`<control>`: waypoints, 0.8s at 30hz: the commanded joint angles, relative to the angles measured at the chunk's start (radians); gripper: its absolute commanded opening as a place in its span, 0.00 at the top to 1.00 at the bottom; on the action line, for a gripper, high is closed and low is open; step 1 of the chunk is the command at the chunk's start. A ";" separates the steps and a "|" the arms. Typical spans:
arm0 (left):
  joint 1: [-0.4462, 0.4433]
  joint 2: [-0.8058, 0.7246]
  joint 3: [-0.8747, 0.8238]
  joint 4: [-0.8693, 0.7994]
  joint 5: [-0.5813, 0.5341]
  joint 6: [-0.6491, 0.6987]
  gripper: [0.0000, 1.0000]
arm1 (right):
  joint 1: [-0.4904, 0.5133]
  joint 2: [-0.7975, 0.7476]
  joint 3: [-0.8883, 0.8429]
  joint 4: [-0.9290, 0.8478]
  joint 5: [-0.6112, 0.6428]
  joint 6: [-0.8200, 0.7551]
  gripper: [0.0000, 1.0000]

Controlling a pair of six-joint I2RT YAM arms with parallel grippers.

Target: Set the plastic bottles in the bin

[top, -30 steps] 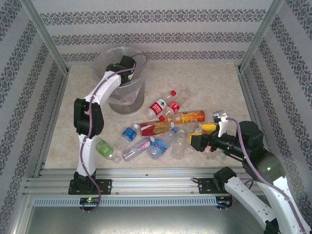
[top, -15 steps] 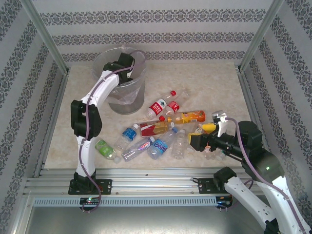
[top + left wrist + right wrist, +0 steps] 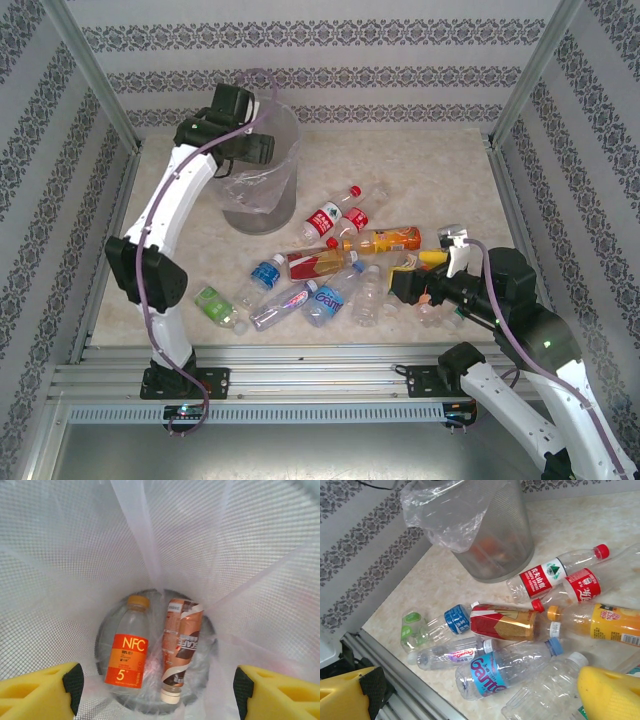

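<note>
The bin [image 3: 262, 185] stands at the back left, lined with a clear bag. My left gripper [image 3: 245, 140] hangs over its far rim, open and empty [image 3: 157, 692], looking down inside. On the bin's floor lie two plastic bottles: an orange-labelled one [image 3: 127, 652] and a brown-labelled one [image 3: 181, 647]. Several more plastic bottles lie in a heap mid-table, among them a red and gold one [image 3: 505, 621], a blue-labelled one [image 3: 492, 672] and a red-labelled one [image 3: 545, 576]. My right gripper [image 3: 405, 288] is open [image 3: 480, 695] high above the heap's near right side.
Patterned walls and metal frame posts close in the table on three sides. A slotted rail [image 3: 300, 380] runs along the near edge. A green-labelled bottle [image 3: 218, 306] lies apart at the near left. Bare tabletop [image 3: 440, 180] lies at the back right.
My left gripper has risen out of the bin and tilted, and the left arm's elbow has moved left. The right arm has barely shifted.
</note>
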 commanded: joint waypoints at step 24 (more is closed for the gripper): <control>-0.200 -0.453 -0.633 0.565 0.800 -0.205 0.00 | -0.001 0.225 -0.065 -0.167 0.448 0.254 0.13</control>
